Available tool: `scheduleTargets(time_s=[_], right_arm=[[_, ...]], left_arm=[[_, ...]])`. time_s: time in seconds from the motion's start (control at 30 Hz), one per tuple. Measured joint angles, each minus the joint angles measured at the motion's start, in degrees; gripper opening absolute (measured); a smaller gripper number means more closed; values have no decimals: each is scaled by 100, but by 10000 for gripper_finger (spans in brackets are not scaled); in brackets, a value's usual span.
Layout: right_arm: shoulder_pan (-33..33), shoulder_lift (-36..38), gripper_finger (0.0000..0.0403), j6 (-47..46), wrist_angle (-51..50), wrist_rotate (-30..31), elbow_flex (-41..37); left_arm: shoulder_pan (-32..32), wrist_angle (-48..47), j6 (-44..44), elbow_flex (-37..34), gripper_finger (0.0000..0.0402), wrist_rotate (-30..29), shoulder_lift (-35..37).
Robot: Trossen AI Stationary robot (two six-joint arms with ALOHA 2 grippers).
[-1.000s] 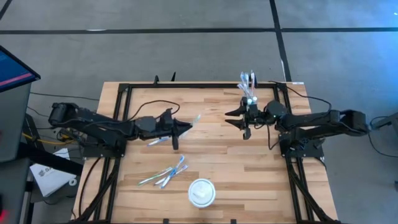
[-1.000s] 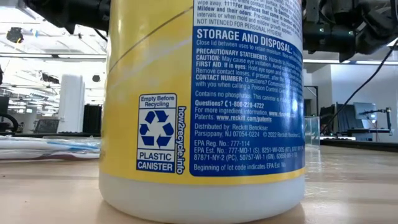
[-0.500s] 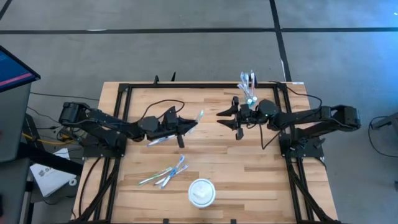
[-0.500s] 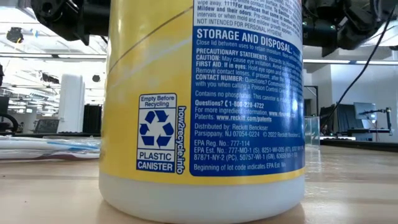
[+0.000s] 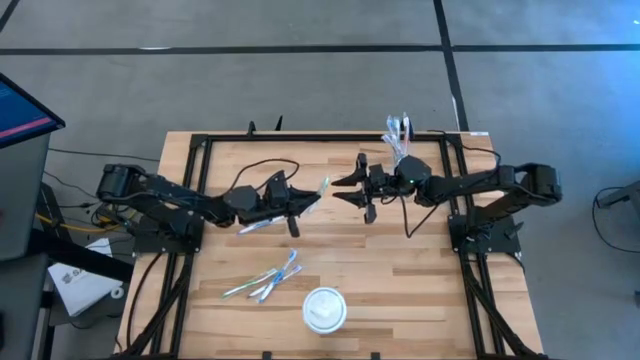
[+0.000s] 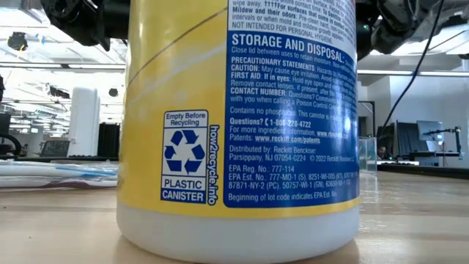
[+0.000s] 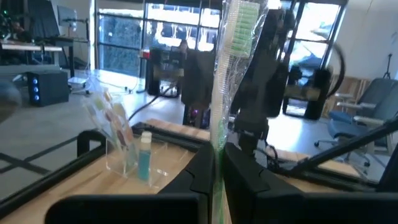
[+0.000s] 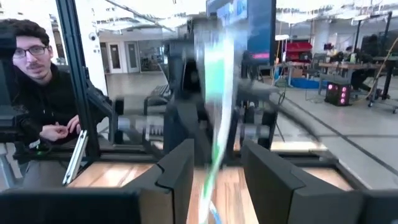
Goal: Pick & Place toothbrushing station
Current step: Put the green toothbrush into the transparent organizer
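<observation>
The left hand, above the middle of the surface, pinches a wrapped green toothbrush that stands upright across from the right hand, whose spread fingers are still short of it. Behind the right hand, at the far edge, stands the clear tumbler with brushes. More toothbrushes lie near left, beside a yellow canister.

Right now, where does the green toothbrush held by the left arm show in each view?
High view: green toothbrush, mid-table, between the two arms.
Low view: not in it; a yellow canister blocks it.
Left wrist view: upright at centre, pinched in the left gripper.
Right wrist view: blurred, centre.
Shared landmark: the right gripper.
</observation>
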State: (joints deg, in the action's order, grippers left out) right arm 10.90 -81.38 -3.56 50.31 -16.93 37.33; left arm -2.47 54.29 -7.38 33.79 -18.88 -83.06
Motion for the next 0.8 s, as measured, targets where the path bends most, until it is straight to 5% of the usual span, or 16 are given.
scheduleTargets(time_s=[0.8], right_arm=[[-111,-46,127,-47,22,47,215]], left_arm=[[-19,271,117,1,12,5,-145]])
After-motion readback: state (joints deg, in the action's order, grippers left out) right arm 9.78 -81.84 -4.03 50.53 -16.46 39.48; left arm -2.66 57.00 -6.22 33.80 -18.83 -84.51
